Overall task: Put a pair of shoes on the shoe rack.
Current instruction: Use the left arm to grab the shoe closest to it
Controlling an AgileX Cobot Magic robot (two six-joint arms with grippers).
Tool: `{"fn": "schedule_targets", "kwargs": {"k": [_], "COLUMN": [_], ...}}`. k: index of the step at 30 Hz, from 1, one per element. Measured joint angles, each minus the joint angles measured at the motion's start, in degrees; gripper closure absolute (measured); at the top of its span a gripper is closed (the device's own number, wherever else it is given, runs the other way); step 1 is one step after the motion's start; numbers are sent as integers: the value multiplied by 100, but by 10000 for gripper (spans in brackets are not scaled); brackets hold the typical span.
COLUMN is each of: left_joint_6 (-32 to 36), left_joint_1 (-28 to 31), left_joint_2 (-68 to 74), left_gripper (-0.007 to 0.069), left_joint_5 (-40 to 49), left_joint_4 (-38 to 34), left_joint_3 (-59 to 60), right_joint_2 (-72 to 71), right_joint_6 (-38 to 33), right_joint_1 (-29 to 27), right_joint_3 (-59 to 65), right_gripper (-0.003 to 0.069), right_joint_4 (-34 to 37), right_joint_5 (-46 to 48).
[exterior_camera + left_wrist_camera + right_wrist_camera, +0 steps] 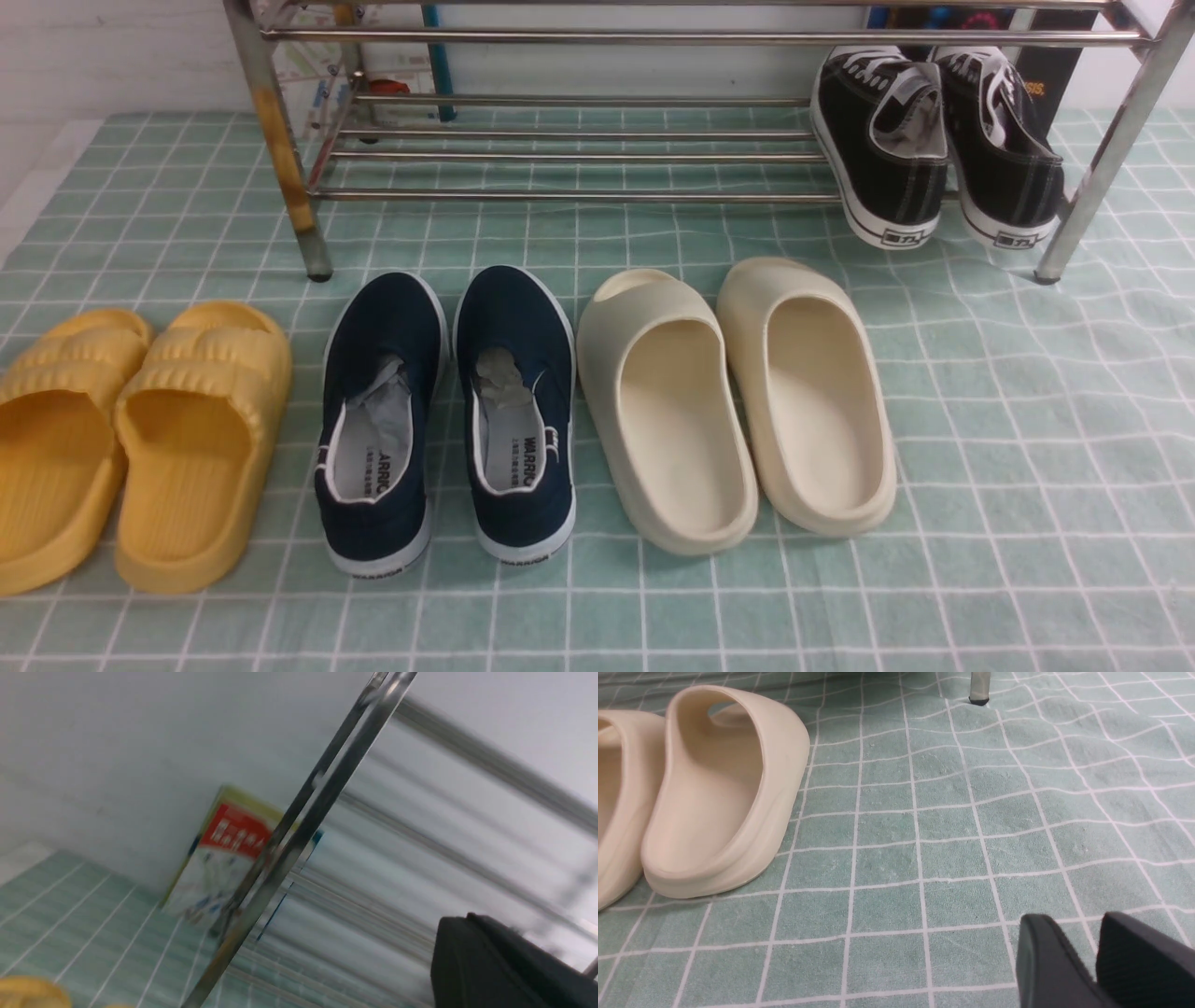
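Note:
The two navy-blue slip-ons, left [383,420] and right [518,411], stand side by side on the green checked cloth, toes toward the shoe rack [579,159], just in front of it. The chrome rack spans the back; its left leg [280,149] is rust-stained and shows blurred in the left wrist view [299,830]. Neither gripper shows in the front view. My left gripper [472,919] is up near the rack's left leg, its jaws together and empty. My right gripper [1076,926] hovers low over bare cloth to the right of the cream slides, its jaws part open and empty.
Black lace-up sneakers [934,140] sit on the rack's right end. Cream slides [733,401] lie right of the navy shoes, both also in the right wrist view [724,793]. Yellow slides [131,439] lie to their left. A printed card [224,858] leans behind the rack.

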Motion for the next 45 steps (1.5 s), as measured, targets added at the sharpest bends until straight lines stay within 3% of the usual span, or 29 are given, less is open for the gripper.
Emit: {"fn": "schedule_targets", "kwargs": {"k": [8,10,15,17,20,23,27,29,34,36,38,42,45], "left_joint_6": [-377,-303,755,1483,1981,2084,1569,1312,1182,1070,913,453,-56], "left_joint_1": [0,0,-212,-637,-1120,-1462,-1541,-1541,-1541,-1541,-1541,-1553,-1579], "left_joint_2": [2612,3317,4354,4882,5328,5704,6122,6325,6504,6592,6664,6930,7109], "left_gripper": [638,638,638,638,638,638,636,595,410,257,213,236,390], "left_joint_5": [586,1216,3018,3934,4308,4325,4047,3832,3449,3206,3093,3025,3047], "left_joint_4": [-485,-566,-666,-948,-1182,-1146,-728,-485,-411,-348,-293,-29,331], "left_joint_3": [-127,-435,-1489,-2103,-2450,-2607,-2649,-2655,-2662,-2672,-2684,-2702,-2727], "right_joint_2": [0,0,0,0,0,0,0,0,0,0,0,0,0], "right_joint_6": [0,0,0,0,0,0,0,0,0,0,0,0,0], "right_joint_1": [0,0,0,0,0,0,0,0,0,0,0,0,0], "right_joint_3": [-2,-2,-2,-2,-2,-2,-2,-2,-2,-2,-2,-2,-2], "right_gripper": [440,438,430,425,423,422,423,423,422,421,421,421,419], "right_joint_4": [0,0,0,0,0,0,0,0,0,0,0,0,0], "right_joint_5": [0,0,0,0,0,0,0,0,0,0,0,0,0]}}
